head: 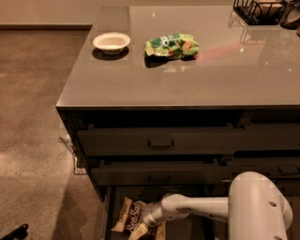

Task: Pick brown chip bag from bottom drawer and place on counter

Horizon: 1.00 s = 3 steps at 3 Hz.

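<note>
Brown chip bag [127, 214], one only, lies in the open bottom drawer [185, 229] below the bench's [187, 79] front edge, towards the drawer's left wall, its white "Sea Salt" script showing. Left of the bench spreads a speckled brown floor [33, 117]. On the glossy grey bench top, from its left corner, sit one white bowl [111, 42], one green chip bag [171, 45] just beside it, and one black wire basket [258, 10] at the far right corner. Under the bench top are two handled drawers, upper [159, 140] and lower [159, 174], both slightly ajar. The robot's single white arm [201, 206] reaches in from the right under the bench, its pincer [139, 230] down at the brown bag's lower right edge; whether it is spread or closed, or has hold of the bag, cannot be told.
</note>
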Each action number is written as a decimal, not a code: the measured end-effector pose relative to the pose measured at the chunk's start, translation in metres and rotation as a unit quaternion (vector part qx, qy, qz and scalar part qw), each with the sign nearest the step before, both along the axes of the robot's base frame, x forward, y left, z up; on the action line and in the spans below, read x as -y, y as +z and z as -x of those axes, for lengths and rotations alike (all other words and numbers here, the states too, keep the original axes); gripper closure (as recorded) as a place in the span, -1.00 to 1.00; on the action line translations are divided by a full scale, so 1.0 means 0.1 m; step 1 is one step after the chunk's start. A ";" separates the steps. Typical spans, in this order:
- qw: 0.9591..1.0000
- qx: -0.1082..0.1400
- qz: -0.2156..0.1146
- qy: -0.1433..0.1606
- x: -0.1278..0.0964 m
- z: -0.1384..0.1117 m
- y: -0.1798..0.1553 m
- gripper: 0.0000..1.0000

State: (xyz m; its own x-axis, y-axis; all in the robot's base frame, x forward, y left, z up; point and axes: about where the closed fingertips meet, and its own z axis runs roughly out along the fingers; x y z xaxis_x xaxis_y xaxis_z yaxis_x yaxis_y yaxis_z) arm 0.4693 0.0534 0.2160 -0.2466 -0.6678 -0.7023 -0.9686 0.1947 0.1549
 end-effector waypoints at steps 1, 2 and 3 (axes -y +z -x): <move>1.000 0.002 0.001 -0.006 0.02 -0.05 -0.02 -1.00; 1.000 0.007 0.002 -0.008 0.02 -0.06 -0.02 -1.00; 0.999 0.034 0.014 -0.016 0.11 -0.22 -0.06 -1.00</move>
